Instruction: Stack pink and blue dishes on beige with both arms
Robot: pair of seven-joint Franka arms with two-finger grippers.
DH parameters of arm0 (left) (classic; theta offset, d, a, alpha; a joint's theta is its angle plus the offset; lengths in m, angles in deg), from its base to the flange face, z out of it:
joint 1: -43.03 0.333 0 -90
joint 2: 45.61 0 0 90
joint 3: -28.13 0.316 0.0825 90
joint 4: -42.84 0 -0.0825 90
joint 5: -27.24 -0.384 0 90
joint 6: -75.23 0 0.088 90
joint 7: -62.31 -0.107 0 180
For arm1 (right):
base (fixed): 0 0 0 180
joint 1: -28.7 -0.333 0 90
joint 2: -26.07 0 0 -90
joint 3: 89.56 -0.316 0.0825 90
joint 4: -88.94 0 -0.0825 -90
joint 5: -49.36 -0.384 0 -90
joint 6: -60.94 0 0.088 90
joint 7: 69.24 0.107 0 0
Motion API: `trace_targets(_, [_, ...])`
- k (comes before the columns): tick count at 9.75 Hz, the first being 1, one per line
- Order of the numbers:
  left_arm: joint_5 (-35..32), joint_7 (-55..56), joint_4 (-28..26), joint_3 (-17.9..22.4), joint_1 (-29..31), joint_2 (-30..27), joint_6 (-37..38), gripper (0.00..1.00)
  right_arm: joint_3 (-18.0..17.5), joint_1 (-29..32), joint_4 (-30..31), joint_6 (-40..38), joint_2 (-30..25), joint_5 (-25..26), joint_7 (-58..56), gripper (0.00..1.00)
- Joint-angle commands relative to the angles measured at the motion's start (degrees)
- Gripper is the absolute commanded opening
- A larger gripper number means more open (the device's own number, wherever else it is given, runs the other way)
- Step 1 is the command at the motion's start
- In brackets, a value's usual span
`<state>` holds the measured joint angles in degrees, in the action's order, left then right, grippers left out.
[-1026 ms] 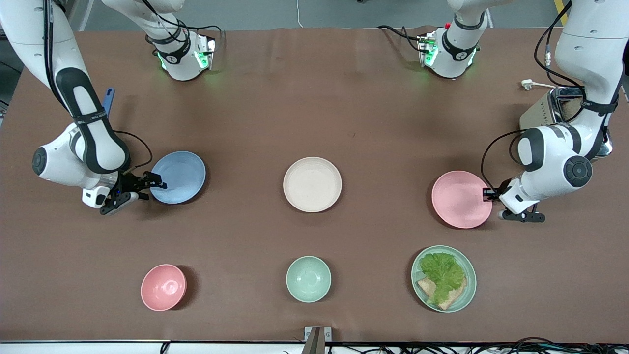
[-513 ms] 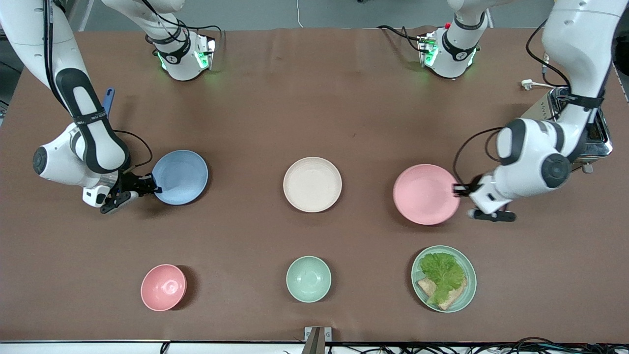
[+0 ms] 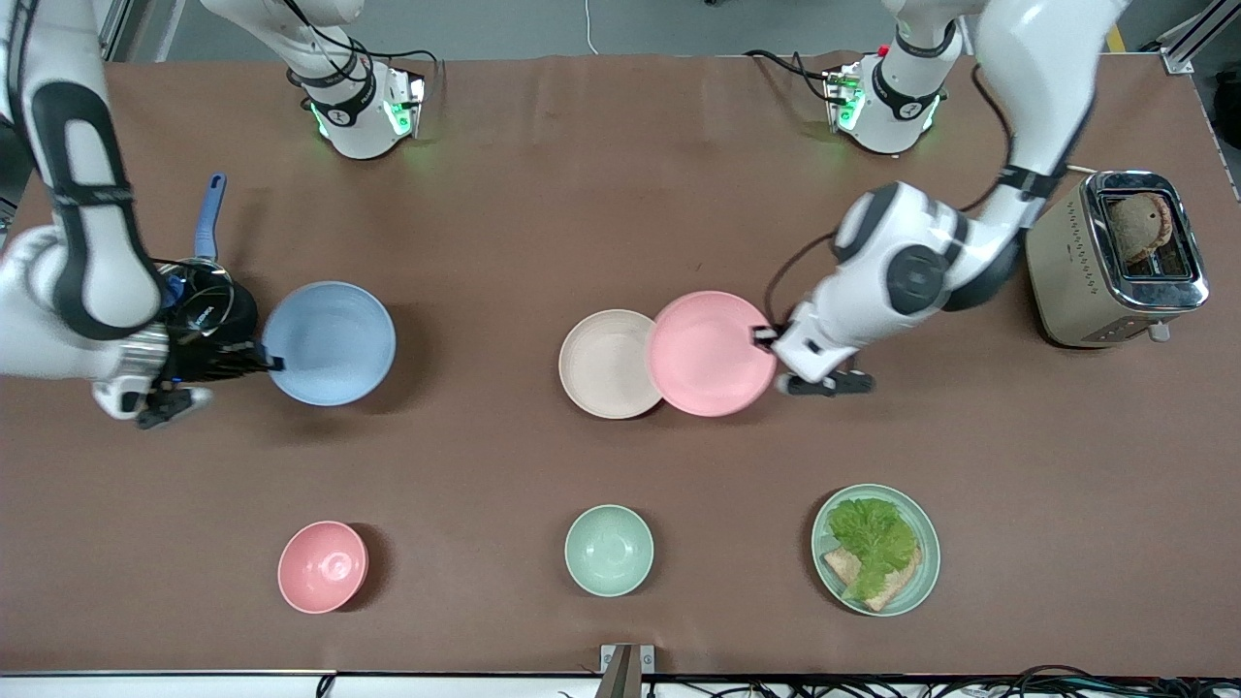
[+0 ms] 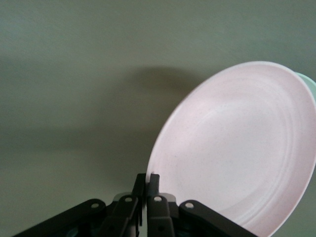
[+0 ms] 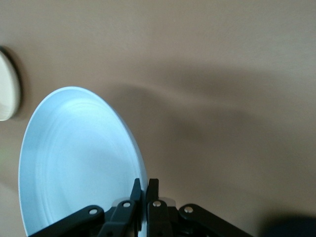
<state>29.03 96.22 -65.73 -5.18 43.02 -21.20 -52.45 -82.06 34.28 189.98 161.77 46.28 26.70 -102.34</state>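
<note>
My left gripper point(image 3: 762, 335) is shut on the rim of the pink plate point(image 3: 711, 353), which hangs in the air and partly covers the edge of the beige plate point(image 3: 606, 364) at the table's middle. In the left wrist view the pink plate point(image 4: 237, 148) fills the right part of the frame above the shut left gripper point(image 4: 147, 178). My right gripper point(image 3: 271, 364) is shut on the rim of the blue plate point(image 3: 330, 342), lifted over the right arm's end of the table. The right wrist view shows the blue plate point(image 5: 79, 158), the right gripper point(image 5: 146, 183) and a sliver of the beige plate point(image 5: 7, 89).
Nearer the camera lie a pink bowl point(image 3: 322, 566), a mint-green bowl point(image 3: 609, 550) and a green plate with lettuce and bread point(image 3: 875, 549). A toaster point(image 3: 1115, 257) stands at the left arm's end. A blue-handled tool point(image 3: 207, 213) lies by the right arm.
The left arm has carried the pink plate toward the middle until it overlaps the beige plate. The right arm has lifted the blue plate and drawn it slightly outward.
</note>
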Motion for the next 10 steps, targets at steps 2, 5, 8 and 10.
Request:
trace_targets(2, [-5.7,8.9,1.3,0.7,-5.0,7.5,-7.0,0.0,-1.6,-1.3,-15.8,-13.9,0.4,2.3,18.4,0.01])
trace_targets(5, [-14.3,18.4,5.9,0.7,-8.3,13.3,-8.2,0.0,-10.2,-2.4,-15.8,-10.9,0.1,2.6,32.2,0.01])
trace_targets(8, [-16.6,21.5,7.4,0.7,-9.0,15.1,-8.2,0.41,-16.1,-5.5,-11.8,-2.7,0.2,3.1,43.4,0.01])
trace_targets(10, [-17.5,22.4,8.3,0.9,-8.3,13.2,-6.6,1.0,-20.6,-6.1,-7.2,4.0,0.1,3.1,48.6,0.01])
